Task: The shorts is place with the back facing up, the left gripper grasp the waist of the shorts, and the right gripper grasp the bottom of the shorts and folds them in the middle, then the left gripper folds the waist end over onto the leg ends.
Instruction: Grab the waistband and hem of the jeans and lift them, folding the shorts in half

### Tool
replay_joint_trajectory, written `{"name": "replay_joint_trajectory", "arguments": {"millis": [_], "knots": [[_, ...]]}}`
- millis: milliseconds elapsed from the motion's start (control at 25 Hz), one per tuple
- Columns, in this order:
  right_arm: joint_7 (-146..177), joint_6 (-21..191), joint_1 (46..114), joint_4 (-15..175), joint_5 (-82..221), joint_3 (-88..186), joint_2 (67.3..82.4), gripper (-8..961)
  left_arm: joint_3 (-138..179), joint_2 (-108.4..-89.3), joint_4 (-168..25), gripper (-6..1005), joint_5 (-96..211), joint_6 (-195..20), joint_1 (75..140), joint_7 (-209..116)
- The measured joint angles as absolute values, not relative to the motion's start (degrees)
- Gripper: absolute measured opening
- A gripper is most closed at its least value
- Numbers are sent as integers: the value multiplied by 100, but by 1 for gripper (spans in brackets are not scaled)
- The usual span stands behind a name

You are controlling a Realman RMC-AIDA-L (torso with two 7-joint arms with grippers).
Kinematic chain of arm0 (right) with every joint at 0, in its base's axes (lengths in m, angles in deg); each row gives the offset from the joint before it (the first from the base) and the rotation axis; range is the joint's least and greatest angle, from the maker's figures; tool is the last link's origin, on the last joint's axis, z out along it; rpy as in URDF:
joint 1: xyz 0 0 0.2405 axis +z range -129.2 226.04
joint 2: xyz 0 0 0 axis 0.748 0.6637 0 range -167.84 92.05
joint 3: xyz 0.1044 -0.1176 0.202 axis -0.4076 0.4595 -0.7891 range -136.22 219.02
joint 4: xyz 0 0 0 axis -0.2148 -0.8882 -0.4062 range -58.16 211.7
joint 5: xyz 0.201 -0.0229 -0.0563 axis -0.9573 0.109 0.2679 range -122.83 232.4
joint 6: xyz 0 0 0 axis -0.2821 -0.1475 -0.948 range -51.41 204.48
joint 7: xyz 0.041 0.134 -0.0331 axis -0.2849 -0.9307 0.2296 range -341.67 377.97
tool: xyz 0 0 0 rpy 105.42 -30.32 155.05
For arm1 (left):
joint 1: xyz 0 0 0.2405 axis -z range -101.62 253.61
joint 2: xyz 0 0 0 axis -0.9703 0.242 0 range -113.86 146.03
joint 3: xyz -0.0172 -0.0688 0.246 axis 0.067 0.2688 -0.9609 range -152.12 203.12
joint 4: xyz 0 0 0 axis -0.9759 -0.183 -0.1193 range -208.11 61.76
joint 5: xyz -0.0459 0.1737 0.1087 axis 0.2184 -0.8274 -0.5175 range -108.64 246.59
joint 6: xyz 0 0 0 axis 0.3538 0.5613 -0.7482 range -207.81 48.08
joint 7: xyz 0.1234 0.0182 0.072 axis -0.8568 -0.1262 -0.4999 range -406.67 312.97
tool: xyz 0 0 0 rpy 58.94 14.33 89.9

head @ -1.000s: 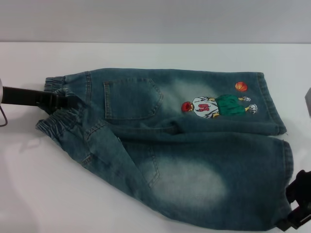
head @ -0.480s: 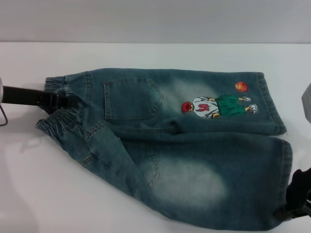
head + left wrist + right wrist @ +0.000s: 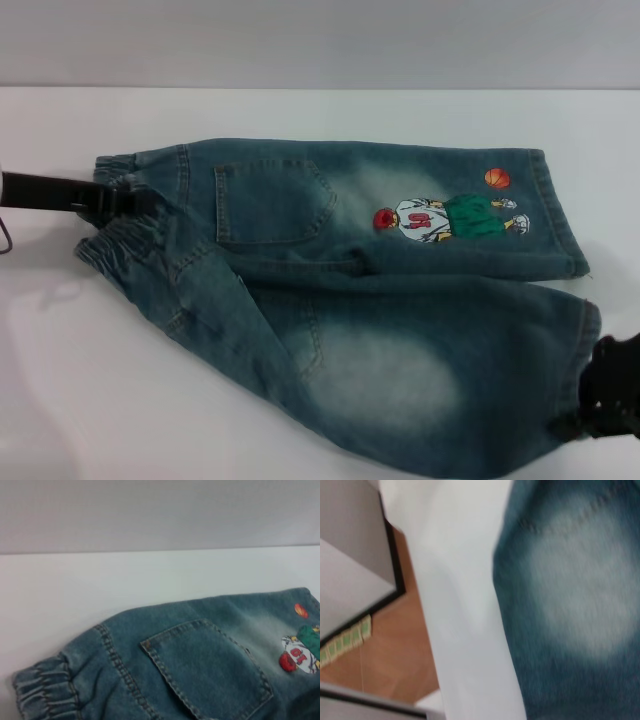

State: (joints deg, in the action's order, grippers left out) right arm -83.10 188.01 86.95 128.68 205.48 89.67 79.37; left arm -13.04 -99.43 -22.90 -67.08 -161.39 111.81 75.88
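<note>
Shorts [image 3: 340, 300] faded blue denim, back up, rumpled.

shorts [image 3: 350, 300] | faded blue denim, back up | waist [image 3: 120, 215] left, hems right

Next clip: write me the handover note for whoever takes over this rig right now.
Left end effector: at the waist, apparently pinching the ruffled band.
Right end effector: at the near leg's hem; grip not visible.
The shorts lie back up on the white table, waist to the robot's left, near side rumpled.
Done: both ends reached.
Left: the middle fold, then waist over leg ends.
</note>
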Motion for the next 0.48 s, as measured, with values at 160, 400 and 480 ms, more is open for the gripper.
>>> {"name": "replay_joint_trajectory", "arguments": {"millis": [160, 400, 480], "knots": [[-7995, 19054, 8620, 13038, 20267, 8460, 7889, -1, -1261, -9923, -2251, 116, -6680, -16111, 11174, 7592], [-7639, 18999, 8579, 13106, 20038, 7476, 7807, -1, -1087, -9910, -2146, 118, -6634, -16014, 11219, 7593], [-7528, 18844, 8519, 13148, 19847, 7078, 7766, -1, -1004, -9920, -2093, 119, -6571, -15918, 11229, 7594]]}}
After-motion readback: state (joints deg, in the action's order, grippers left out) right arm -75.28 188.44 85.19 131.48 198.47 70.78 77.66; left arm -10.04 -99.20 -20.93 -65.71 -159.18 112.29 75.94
